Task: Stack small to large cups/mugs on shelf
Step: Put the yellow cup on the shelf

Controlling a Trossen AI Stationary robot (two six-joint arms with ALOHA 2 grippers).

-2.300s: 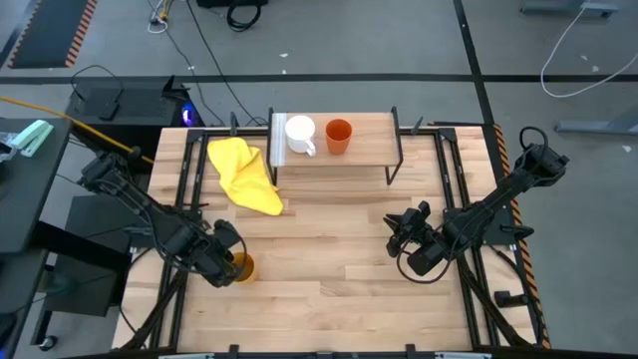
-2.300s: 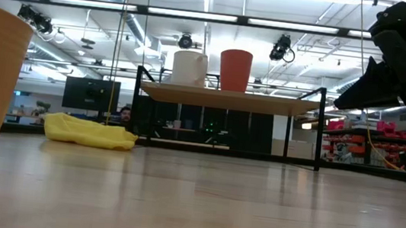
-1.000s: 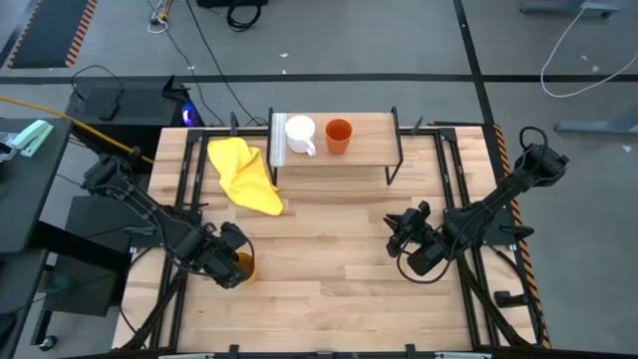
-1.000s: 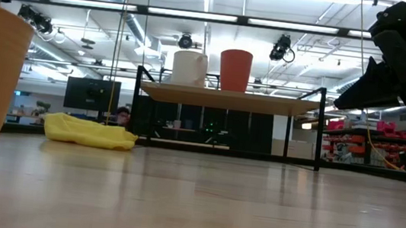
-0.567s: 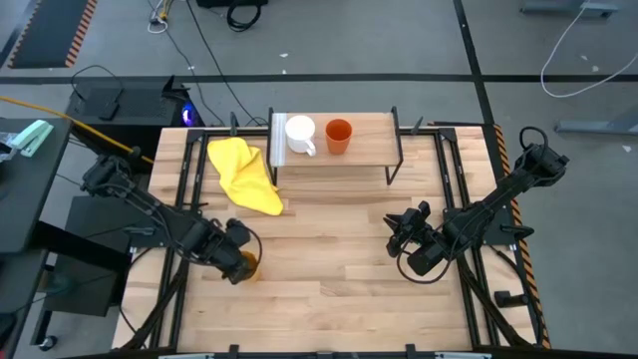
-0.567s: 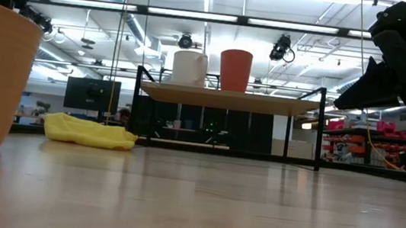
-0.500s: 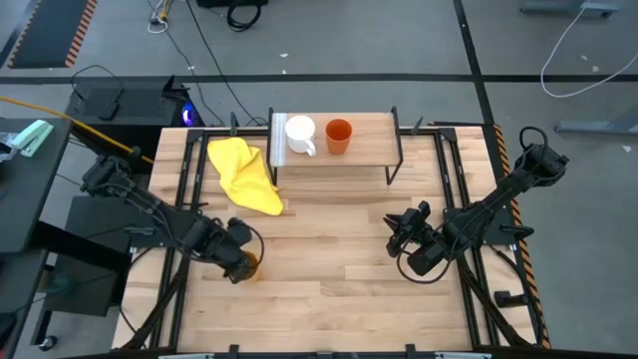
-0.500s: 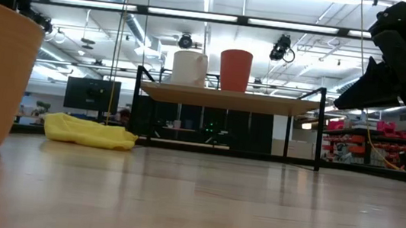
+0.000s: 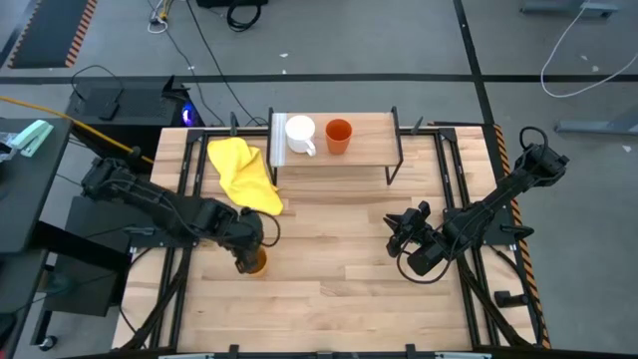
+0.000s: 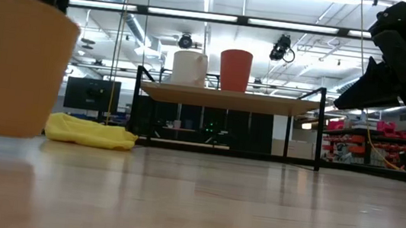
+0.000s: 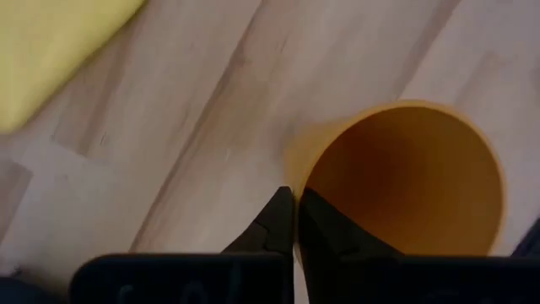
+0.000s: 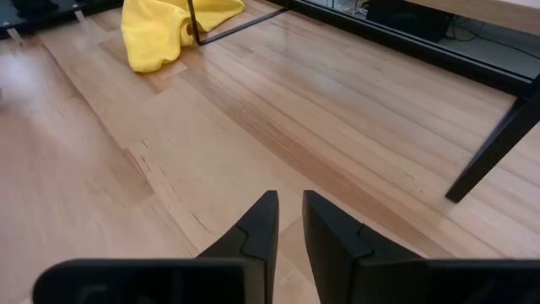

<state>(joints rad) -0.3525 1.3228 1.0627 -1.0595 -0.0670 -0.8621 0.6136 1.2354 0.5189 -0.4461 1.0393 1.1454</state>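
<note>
The yellow-orange cup stands upright, mouth up, at the table's left-middle. My left gripper is shut on its rim. On the shelf at the far middle stand the white mug and the orange-red cup, side by side on their bases. My right gripper waits open above the table's right-middle, holding nothing. My left gripper pinches the cup's rim on the side nearest the arm, one finger inside the cup and one finger outside. The fingers come from above, pointing down. The cup hangs upright below them; in the low view its base looks just clear of the table.
A crumpled yellow cloth lies on the table by the shelf's left legs. The shelf stands on thin black legs. Bare wood tabletop stretches between the two arms.
My left gripper has gone toward the table's right edge and a little toward the far edge, taking the yellow-orange cup along. The cup stays upright; in the low view it has shifted right and its base has risen off the table.
</note>
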